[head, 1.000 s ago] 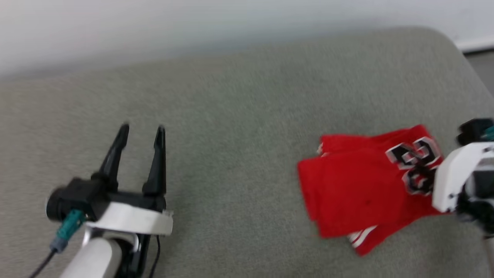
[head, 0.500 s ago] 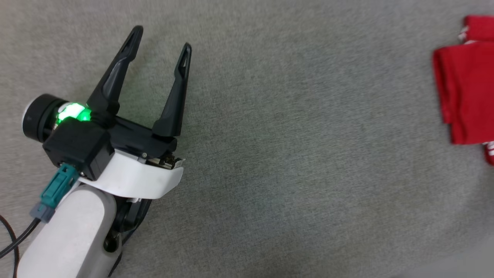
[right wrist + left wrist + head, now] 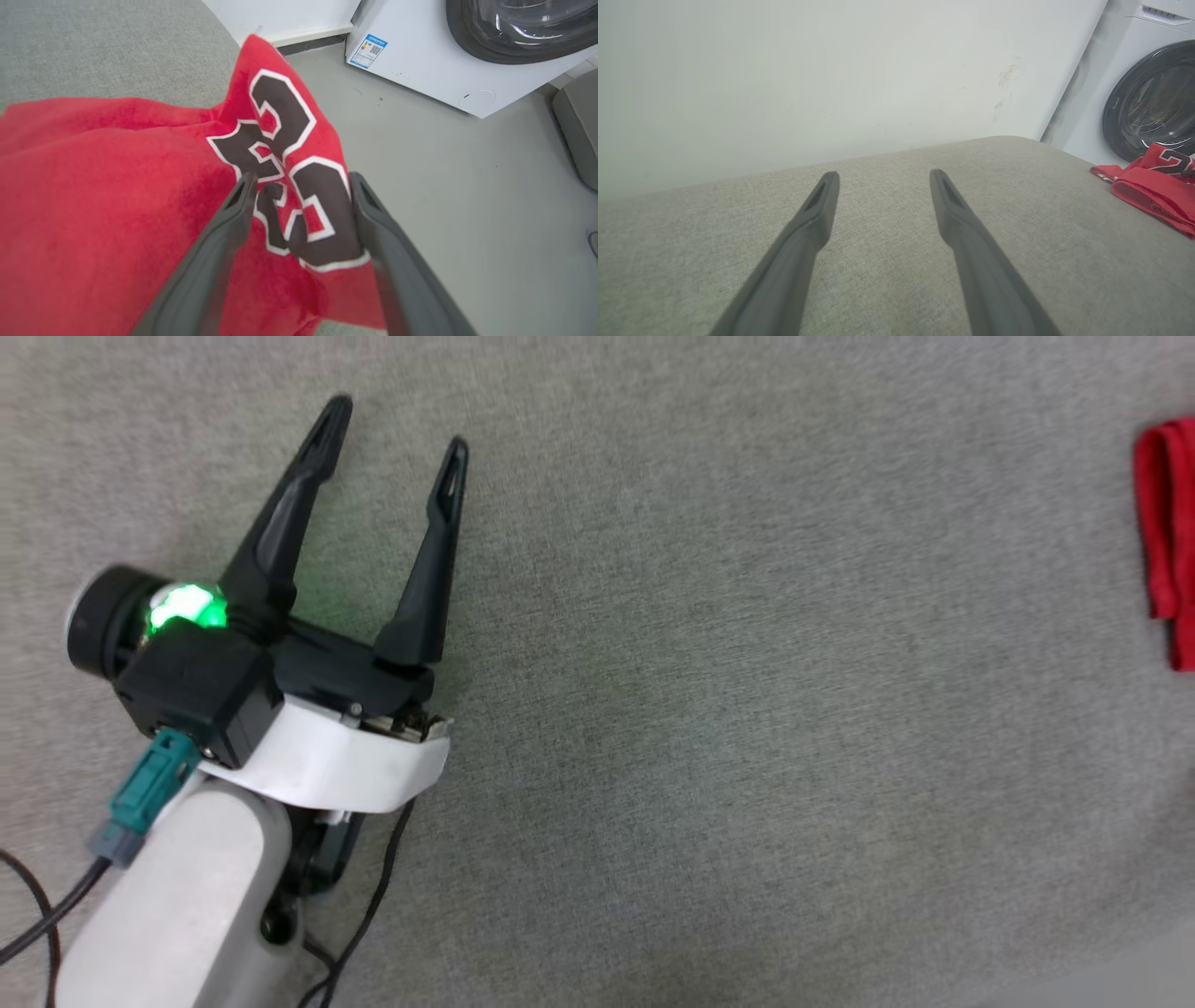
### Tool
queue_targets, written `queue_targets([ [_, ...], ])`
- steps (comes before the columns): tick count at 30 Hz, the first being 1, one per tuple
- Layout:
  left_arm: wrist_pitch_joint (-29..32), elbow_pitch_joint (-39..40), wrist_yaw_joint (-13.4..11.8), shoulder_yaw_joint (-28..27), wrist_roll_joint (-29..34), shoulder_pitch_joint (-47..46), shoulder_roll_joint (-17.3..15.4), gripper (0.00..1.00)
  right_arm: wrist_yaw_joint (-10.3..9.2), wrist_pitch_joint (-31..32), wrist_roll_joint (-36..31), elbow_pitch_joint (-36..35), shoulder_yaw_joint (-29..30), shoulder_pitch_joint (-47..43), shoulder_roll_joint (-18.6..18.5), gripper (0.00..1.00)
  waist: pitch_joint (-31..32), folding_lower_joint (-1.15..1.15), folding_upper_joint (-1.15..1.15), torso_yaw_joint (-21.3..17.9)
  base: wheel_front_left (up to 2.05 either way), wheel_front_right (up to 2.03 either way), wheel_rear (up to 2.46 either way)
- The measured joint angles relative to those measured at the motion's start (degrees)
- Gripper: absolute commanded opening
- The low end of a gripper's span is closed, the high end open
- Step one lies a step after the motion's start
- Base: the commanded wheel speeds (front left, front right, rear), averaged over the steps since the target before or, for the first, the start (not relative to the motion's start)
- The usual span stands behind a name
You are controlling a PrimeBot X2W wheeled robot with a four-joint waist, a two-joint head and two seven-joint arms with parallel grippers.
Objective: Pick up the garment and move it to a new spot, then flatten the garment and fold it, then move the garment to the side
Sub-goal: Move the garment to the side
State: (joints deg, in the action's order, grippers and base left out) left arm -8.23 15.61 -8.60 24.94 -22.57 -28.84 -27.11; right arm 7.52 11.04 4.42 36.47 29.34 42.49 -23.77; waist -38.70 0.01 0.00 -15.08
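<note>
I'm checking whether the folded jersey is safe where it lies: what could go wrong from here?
1. The garment lies near the rim of the grey cushion, its numbered fold raised on the floor side; it might slip off.
2. That fold stands between the fingers of the open right claw; pulling away could snag it and undo the folding.
3. In the head view the garment is cut off at the right edge, so a slip may go unnoticed.
</note>
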Motion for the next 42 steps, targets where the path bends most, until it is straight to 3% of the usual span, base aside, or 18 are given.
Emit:
queue_targets([
  [5,-1.61,-2.33,-0.42,0.26,-1.08,3.07,0.75,1.00,0.00,-4.43,0.69,1.67,-1.56,-1.68,-1.58,1.00,3.66,0.00,0.00,0.29,0.00,0.00,0.00],
  [11,-3.70,-6.53,-2.05,0.00,-3.61,10.38,1.88,1.00,-0.01,-9.53,4.38,0.29,-7.14,-11.35,-2.96,1.00,12.83,-0.01,0.00,1.66,0.00,0.00,0.00],
  [18,-4.91,-8.95,-4.27,-1.46,-6.47,17.22,3.49,1.00,-0.01,-11.85,5.98,-3.78,-12.82,-20.95,1.20,1.00,21.25,-0.01,0.00,3.46,0.00,0.00,0.00],
  [23,-5.53,-10.93,-5.63,-2.64,-8.29,21.74,4.32,1.00,0.00,-12.62,2.92,-8.60,-15.95,-27.41,6.22,1.00,27.24,-0.02,0.00,5.58,0.00,0.00,0.00],
  [33,-6.08,-14.81,-6.57,-4.52,-10.22,27.60,4.09,1.00,-0.01,-14.85,0.57,-24.57,-21.18,-38.50,16.30,1.00,36.10,-0.03,0.00,11.18,0.00,0.00,0.00],
  [42,-6.16,-17.19,-6.02,-4.57,-10.53,30.38,3.45,1.00,-0.01,-10.88,0.08,-40.75,-24.19,-48.85,19.96,1.00,40.83,-0.03,0.00,14.00,0.00,0.00,0.00],
])
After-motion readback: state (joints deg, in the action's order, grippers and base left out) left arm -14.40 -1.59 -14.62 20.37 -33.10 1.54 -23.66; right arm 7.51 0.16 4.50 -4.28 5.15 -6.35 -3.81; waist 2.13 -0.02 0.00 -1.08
